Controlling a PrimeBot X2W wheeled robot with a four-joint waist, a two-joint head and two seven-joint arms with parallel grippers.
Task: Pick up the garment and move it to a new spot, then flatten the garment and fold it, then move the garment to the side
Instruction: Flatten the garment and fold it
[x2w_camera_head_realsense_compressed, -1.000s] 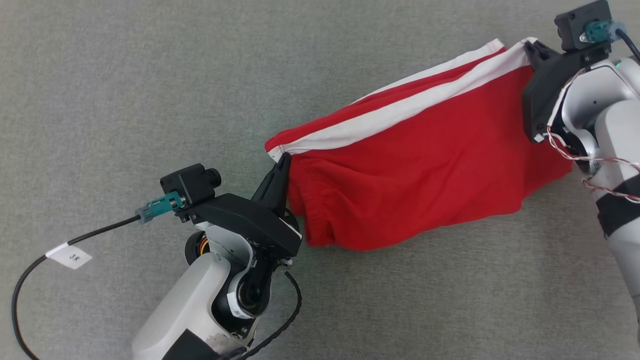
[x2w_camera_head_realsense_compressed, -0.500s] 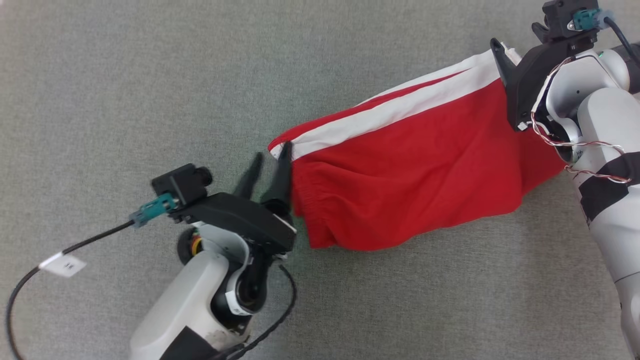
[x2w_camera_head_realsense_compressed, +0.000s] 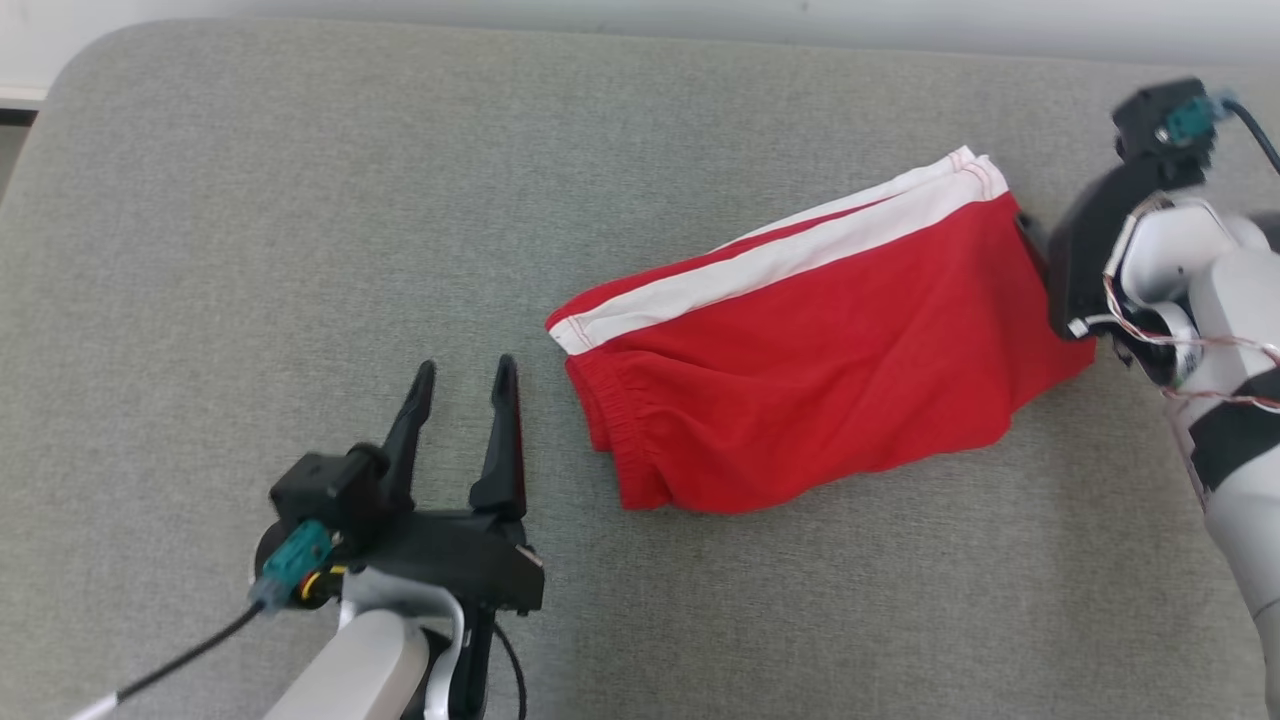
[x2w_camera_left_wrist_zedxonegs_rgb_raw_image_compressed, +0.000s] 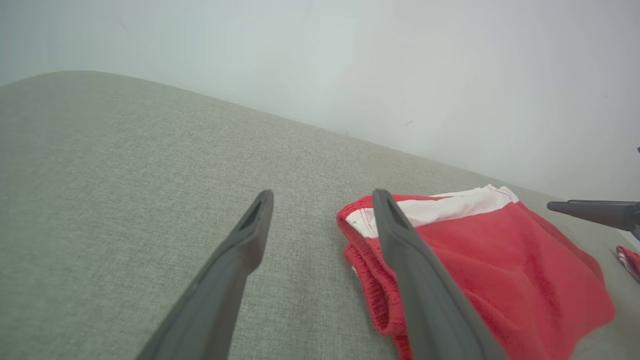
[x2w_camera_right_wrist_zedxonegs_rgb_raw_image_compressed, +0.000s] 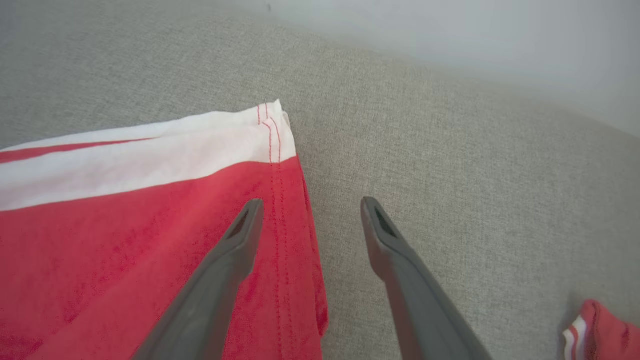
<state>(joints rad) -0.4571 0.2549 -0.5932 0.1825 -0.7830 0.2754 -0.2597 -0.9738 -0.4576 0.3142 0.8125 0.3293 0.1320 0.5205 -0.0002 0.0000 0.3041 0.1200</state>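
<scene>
Red garment (x2w_camera_head_realsense_compressed: 810, 350) lies on the grey cushion (x2w_camera_head_realsense_compressed: 300, 200), right of centre, white stripe along its far edge. It looks folded and laid flat, so neither end needs holding. Left gripper (x2w_camera_head_realsense_compressed: 466, 365) sits just beside the waistband end, fingers spread and empty, pointing away from the robot. Right gripper (x2w_camera_right_wrist_zedxonegs_rgb_raw_image_compressed: 311, 201) hangs at the hem end, jaws apart too - one finger over cloth, one over bare cushion, no grip.

Red white-striped shorts (x2w_camera_head_realsense_compressed: 820, 370) flat on grey fabric surface (x2w_camera_head_realsense_compressed: 300, 200); left gripper (x2w_camera_head_realsense_compressed: 466, 363) at their 8 o'clock, fingers (x2w_camera_head_realsense_compressed: 500, 430) spread, not touching.
</scene>
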